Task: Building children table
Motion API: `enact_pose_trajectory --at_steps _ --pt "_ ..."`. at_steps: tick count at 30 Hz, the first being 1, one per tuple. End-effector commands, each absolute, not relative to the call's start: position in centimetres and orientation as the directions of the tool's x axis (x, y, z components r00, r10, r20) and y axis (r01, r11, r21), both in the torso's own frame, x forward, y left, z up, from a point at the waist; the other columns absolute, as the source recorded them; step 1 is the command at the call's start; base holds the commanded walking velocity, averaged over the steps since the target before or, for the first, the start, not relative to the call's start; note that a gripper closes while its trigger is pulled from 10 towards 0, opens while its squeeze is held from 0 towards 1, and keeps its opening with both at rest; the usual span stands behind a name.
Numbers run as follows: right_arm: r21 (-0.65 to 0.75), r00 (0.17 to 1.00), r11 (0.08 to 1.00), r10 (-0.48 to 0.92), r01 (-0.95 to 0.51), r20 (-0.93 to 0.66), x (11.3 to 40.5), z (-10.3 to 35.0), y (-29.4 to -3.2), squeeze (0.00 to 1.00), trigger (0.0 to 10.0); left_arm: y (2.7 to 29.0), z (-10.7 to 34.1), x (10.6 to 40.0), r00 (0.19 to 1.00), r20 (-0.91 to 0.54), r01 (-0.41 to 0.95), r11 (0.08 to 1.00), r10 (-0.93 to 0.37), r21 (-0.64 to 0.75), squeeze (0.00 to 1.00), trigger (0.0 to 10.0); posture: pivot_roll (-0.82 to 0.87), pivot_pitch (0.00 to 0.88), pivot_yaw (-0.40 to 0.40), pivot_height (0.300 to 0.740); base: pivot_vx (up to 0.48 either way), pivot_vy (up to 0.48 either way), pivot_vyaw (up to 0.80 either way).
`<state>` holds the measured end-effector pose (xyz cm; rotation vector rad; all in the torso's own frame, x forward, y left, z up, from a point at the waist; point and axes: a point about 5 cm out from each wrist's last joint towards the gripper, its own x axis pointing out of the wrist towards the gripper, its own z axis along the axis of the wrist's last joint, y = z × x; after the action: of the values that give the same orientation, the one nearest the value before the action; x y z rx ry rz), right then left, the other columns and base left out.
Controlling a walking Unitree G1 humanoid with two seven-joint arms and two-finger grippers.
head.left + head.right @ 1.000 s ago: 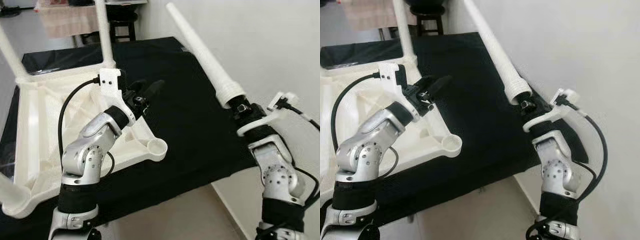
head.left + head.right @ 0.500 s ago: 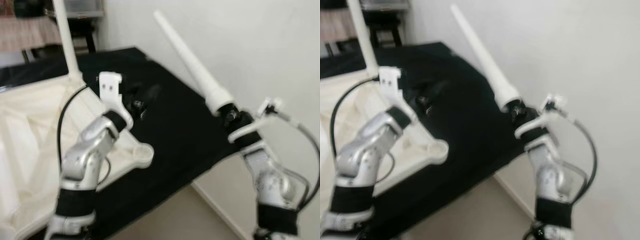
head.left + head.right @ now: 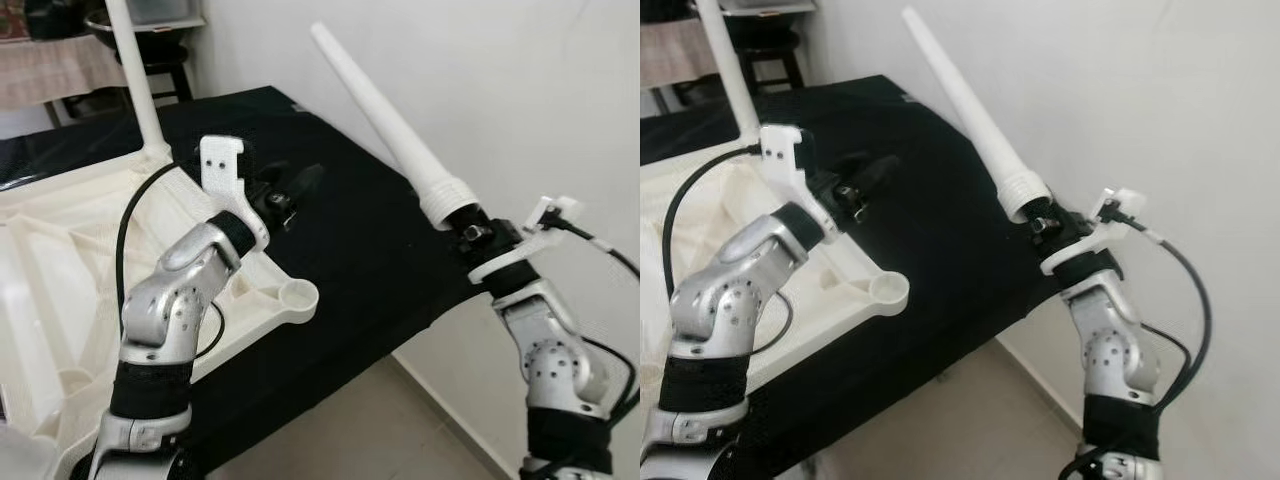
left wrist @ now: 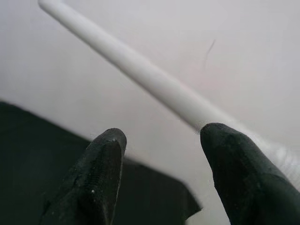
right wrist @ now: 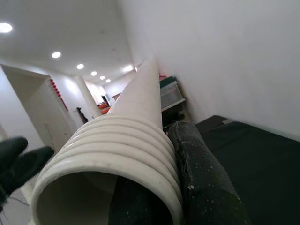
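A white plastic children's table lies upside down on a black cloth, one leg standing up at its far corner. An empty round leg socket sits at the near right corner. My right gripper is shut on the threaded thick end of a loose white table leg, which tilts up and to the left beside the wall. The ribbed leg end fills the right wrist view against a finger. My left gripper hovers open above the cloth just past the table's right edge, fingers apart.
The black cloth covers a low platform whose right edge runs close to the white wall. Beige floor lies below the near edge. A dark stool and a table with a pinkish cloth stand behind.
The camera has shifted, so the scene sits differently in frame. My right gripper still holds the leg, now a little higher and more toward the middle. The left gripper has moved and turned a little.
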<state>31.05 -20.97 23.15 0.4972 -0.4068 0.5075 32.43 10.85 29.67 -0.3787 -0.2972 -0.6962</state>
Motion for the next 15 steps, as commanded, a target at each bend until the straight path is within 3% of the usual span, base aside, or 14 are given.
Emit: enact_pose_trajectory --at_steps 1,5,6,7,8,13,14,15 --pt "0.330 0.764 0.742 0.363 -0.584 0.534 30.3 23.7 -21.7 0.00 10.0 10.9 29.9 32.4 0.691 0.404 0.717 0.639 -0.599 -0.278 0.00 10.0 -0.03 0.106 -0.061 0.740 0.000 0.000 0.00" --pt "0.345 0.723 0.685 0.390 -0.641 0.570 29.7 23.8 -21.7 0.00 10.0 11.2 31.1 32.4 0.647 0.474 0.759 0.568 -0.598 -0.319 0.00 10.0 -0.03 0.108 -0.060 0.740 0.000 0.000 0.00" --pt "0.341 0.706 0.667 0.404 -0.662 0.581 29.4 23.7 -21.6 0.00 10.0 11.3 31.5 32.4 0.627 0.498 0.776 0.534 -0.599 -0.335 0.84 10.0 -0.03 0.107 -0.061 0.740 0.000 0.000 0.00" --pt "0.341 0.706 0.667 0.404 -0.662 0.581 29.4 23.7 -21.6 0.00 10.0 11.3 31.5 32.4 0.627 0.498 0.776 0.534 -0.599 -0.335 0.84 10.0 -0.03 0.107 -0.061 0.740 0.000 0.000 0.00" --pt "0.338 0.676 0.631 0.427 -0.698 0.600 29.0 23.6 -21.6 0.00 10.0 11.5 32.6 32.2 0.577 0.557 0.817 0.428 -0.597 -0.387 1.00 10.0 -0.03 0.108 -0.059 0.740 0.000 0.000 0.00" --pt "0.341 0.646 0.587 0.451 -0.734 0.616 28.5 23.4 -21.5 0.00 10.0 11.5 33.5 32.0 0.528 0.602 0.846 0.304 -0.599 -0.438 1.00 10.0 -0.03 0.109 -0.060 0.740 0.000 0.000 0.00" --pt "0.300 0.610 0.567 0.502 -0.767 0.613 27.9 23.3 -21.1 0.00 10.0 11.4 33.7 31.9 0.491 0.621 0.857 0.211 -0.612 -0.470 1.00 10.0 -0.03 0.110 -0.059 0.740 0.000 0.000 0.00" --pt "0.276 0.591 0.558 0.526 -0.783 0.612 27.6 23.3 -20.9 0.00 10.0 11.3 33.7 31.7 0.471 0.623 0.862 0.176 -0.625 -0.475 1.00 10.0 -0.03 0.110 -0.059 0.740 0.000 0.000 0.00"
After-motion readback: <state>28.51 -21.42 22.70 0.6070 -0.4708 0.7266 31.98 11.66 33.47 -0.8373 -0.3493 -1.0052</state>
